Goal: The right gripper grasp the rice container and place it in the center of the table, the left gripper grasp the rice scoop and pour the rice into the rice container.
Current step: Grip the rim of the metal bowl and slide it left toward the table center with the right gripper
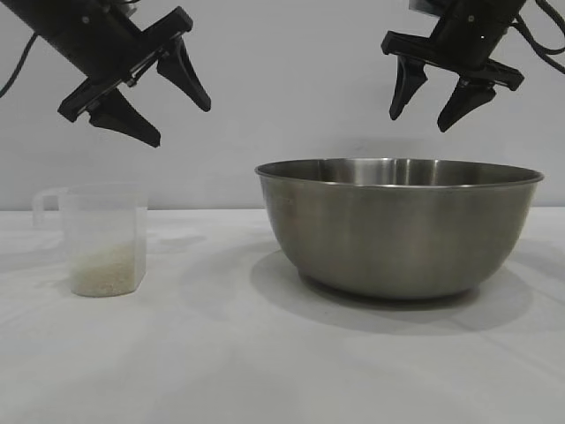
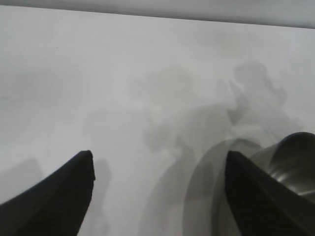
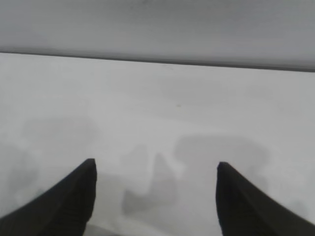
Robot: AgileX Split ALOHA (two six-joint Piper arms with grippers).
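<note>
Exterior view shows the plain white matte table (image 1: 282,371) with the large round stainless-steel bowl, the rice container (image 1: 399,228), standing upright on it toward the right side, its thin rolled rim level and its shadow spreading over the surface around its base. Well apart from it, toward the left, stands the small translucent plastic measuring cup with a side loop handle, the rice scoop (image 1: 104,238), also upright, the handle turned away from the steel bowl. Through its clear wall a shallow pale layer of off-white grains, the rice (image 1: 108,272), lies at the bottom. Above the cup hangs the left gripper (image 1: 164,93), black, tilted downward, its two pointed fingers spread apart with nothing between them and clear of the cup. Above the far side of the bowl hangs the right gripper (image 1: 436,104), likewise black and pointing down, its fingers parted and empty, not touching the rim. Left wrist view looks between the spread fingers (image 2: 54,201) onto bare tabletop, with a curved part of the steel bowl (image 2: 295,167) showing beside one finger. Right wrist view shows only parted fingers (image 3: 59,206) over the white surface and their shadows.
</note>
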